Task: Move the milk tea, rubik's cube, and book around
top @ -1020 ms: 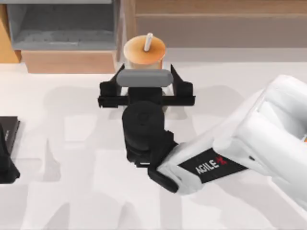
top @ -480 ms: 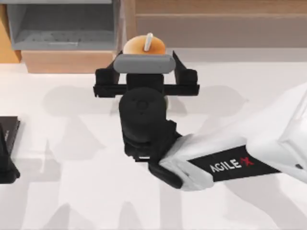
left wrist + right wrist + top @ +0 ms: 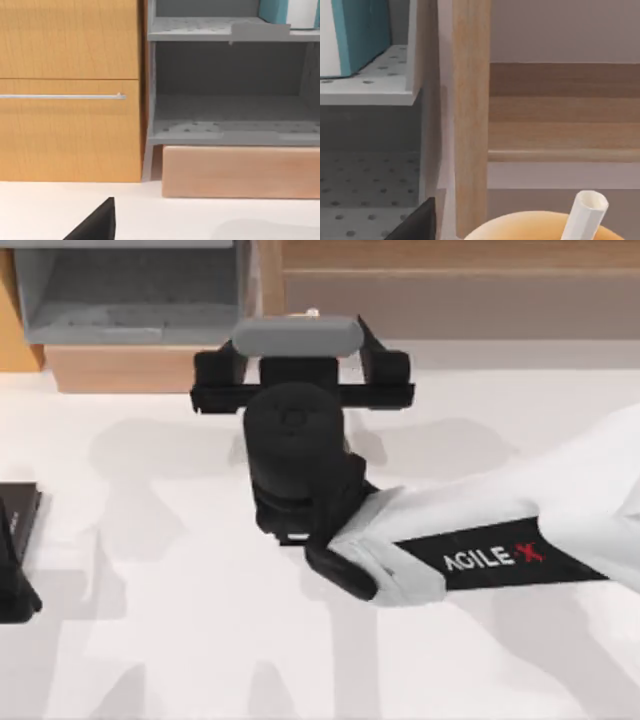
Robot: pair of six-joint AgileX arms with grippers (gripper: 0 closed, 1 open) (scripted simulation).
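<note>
Fingers [image 3: 383, 368] of our right gripper [image 3: 300, 352] stood wide apart, one prong on each side of the milk tea [image 3: 555, 225], and we could not see either prong touching the cup. From the top view the gripper's grey camera bar hid nearly all of the cup; just the tip of its white straw [image 3: 312, 313] peeped out past the bar. The right wrist view showed the cup's orange lid close below the camera, with the straw [image 3: 584, 214] rising from it at a slight tilt.

The cup stood at the far edge of the white bench [image 3: 180, 640], in front of a wooden post [image 3: 471, 115] that bounded a grey shelf unit [image 3: 130, 290]. Beside the post ran low wooden steps [image 3: 560, 115]. On an upper shelf of the unit stood a teal-and-white box, well apart from the cup.

Outward from the gripper, our right arm [image 3: 500, 540] stretched across the bench from the right side.

Our left gripper [image 3: 15, 560] sat parked at the bench's left edge; we could not tell how its fingers stood. Its wrist view faced a wooden cupboard door [image 3: 70, 90] with a thin rail handle, the shelf unit, and the box [image 3: 280, 10] on the upper shelf.
</note>
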